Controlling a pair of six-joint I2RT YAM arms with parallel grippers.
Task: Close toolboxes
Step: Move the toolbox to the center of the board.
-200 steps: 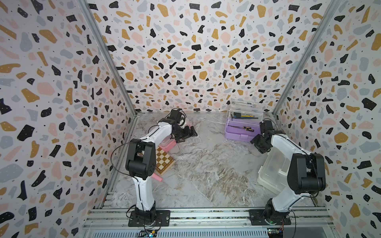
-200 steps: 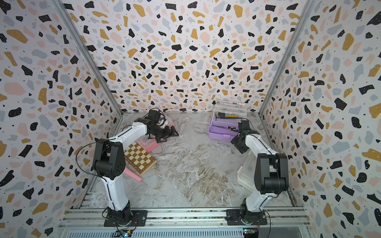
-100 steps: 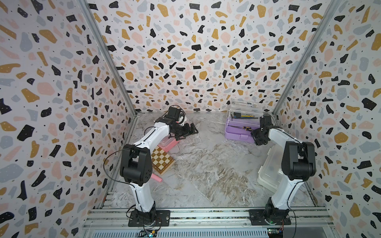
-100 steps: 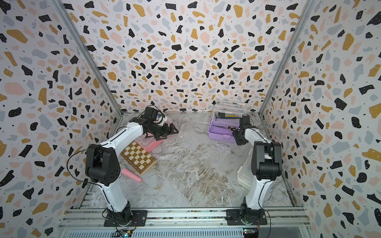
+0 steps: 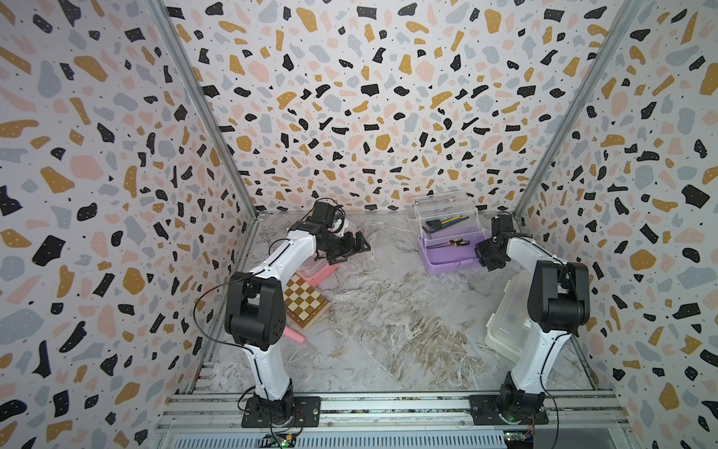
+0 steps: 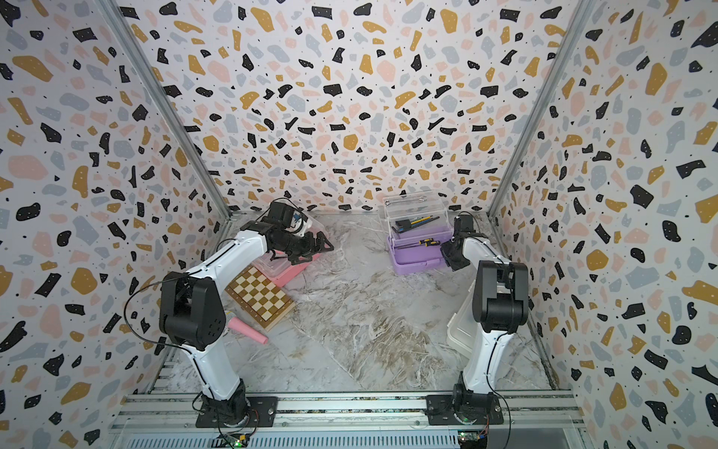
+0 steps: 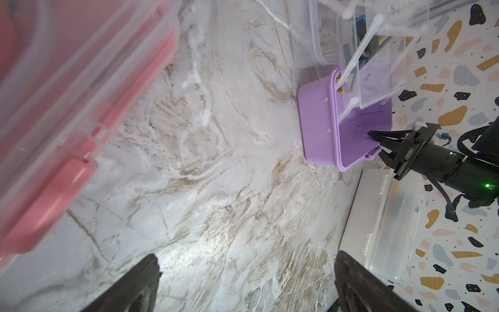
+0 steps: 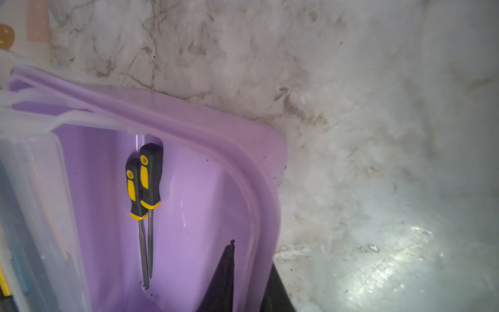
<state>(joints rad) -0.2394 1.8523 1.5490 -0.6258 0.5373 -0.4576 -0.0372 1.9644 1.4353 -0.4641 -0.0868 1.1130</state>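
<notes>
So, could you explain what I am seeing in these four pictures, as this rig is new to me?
This is a two-armed robot: a white-and-black left arm and right arm, mounted at the front of a marble-patterned table, each ending in a two-fingered gripper. Two pictures look down from one overhead camera pair; two come from cameras on the wrists. On the table lie a purple plastic toolbox with its clear lid raised, a pink plastic toolbox, a white plastic toolbox and a wooden chequered chessboard box. The left gripper is open and empty, near the pink one. The right gripper seems to pinch the purple one's end wall; two black-and-yellow screwdrivers lie inside.
</notes>
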